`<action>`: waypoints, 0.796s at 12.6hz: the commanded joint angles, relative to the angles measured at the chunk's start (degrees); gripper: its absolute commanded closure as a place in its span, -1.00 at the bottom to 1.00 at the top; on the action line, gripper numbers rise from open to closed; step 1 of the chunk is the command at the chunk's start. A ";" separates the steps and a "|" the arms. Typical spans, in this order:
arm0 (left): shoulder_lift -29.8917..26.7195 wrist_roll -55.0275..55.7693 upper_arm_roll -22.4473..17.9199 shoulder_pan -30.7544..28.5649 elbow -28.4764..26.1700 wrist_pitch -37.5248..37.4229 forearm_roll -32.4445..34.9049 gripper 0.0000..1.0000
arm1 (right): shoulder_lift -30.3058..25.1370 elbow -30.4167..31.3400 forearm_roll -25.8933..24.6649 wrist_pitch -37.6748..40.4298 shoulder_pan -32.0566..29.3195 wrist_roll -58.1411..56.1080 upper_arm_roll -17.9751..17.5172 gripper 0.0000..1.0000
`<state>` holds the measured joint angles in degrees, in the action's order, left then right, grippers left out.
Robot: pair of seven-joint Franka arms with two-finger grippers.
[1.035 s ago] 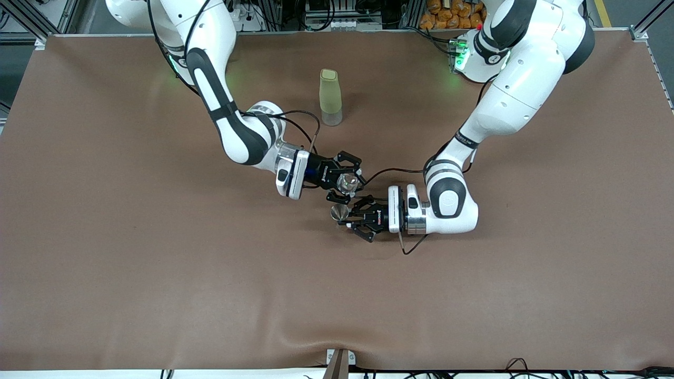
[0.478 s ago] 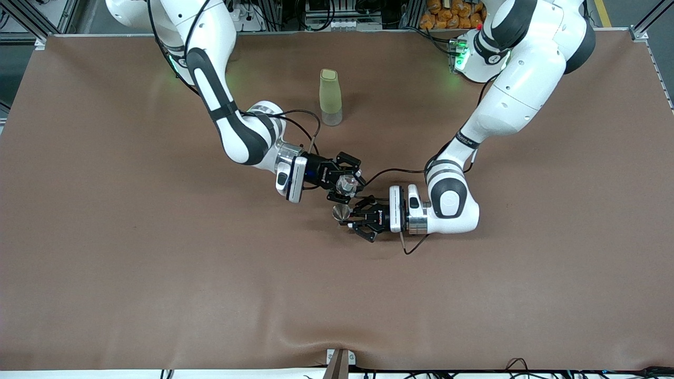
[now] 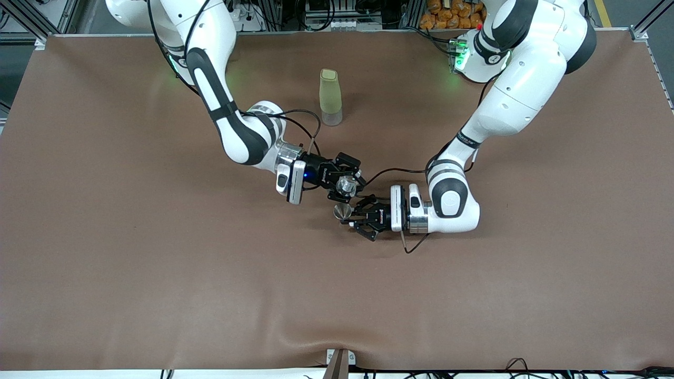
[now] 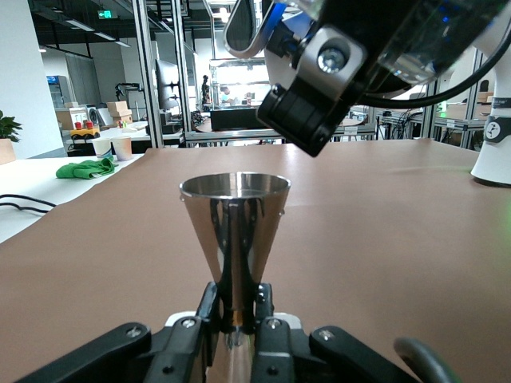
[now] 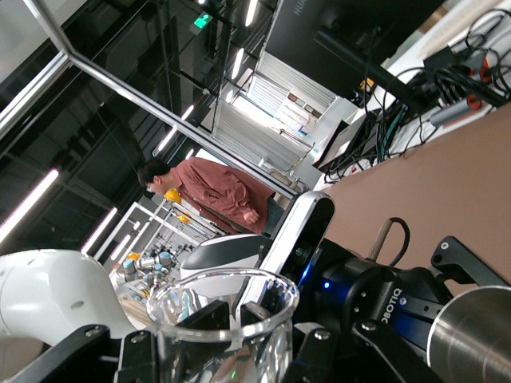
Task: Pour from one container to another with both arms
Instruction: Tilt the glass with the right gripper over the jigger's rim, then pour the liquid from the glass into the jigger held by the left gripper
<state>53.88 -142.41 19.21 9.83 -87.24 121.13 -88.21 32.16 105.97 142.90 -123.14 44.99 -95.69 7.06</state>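
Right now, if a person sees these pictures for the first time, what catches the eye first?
The two claws meeting over the middle of the table: the right claw holds a tilted clear glass cup just above the steel jigger, which the left claw grips upright at its narrow waist. A tall olive-green bottle stands alone on the brown table, nearer the arms' bases.
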 commanded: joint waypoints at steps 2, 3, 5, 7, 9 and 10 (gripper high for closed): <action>-1.93 -2.26 0.04 -0.69 -2.23 -1.24 -1.79 1.00 | 0.01 -0.85 1.42 -0.79 0.27 7.17 -1.09 1.00; -2.29 -2.00 0.04 -0.95 -2.41 -1.24 -1.79 1.00 | 0.09 -0.85 1.42 -0.79 0.27 8.49 -1.09 1.00; -2.38 -2.35 0.04 -1.39 -3.02 -2.55 -1.70 1.00 | 0.01 -0.76 1.42 -0.88 0.27 11.04 -1.26 1.00; -2.38 -2.44 0.04 -2.27 -3.46 -4.23 -1.35 1.00 | 0.01 -0.85 1.50 -0.79 0.27 12.63 -1.26 1.00; -2.47 -2.96 0.04 -2.27 -3.82 -4.32 -1.35 1.00 | -0.08 -0.85 1.42 -0.79 0.18 14.48 -1.26 1.00; -2.47 -2.96 0.04 -2.45 -3.90 -4.41 -1.35 1.00 | -0.08 -0.94 1.42 -0.79 0.18 14.83 -1.26 1.00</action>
<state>53.72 -143.79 19.22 7.94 -88.40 117.49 -88.21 32.16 105.92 142.91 -123.20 45.00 -82.33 5.94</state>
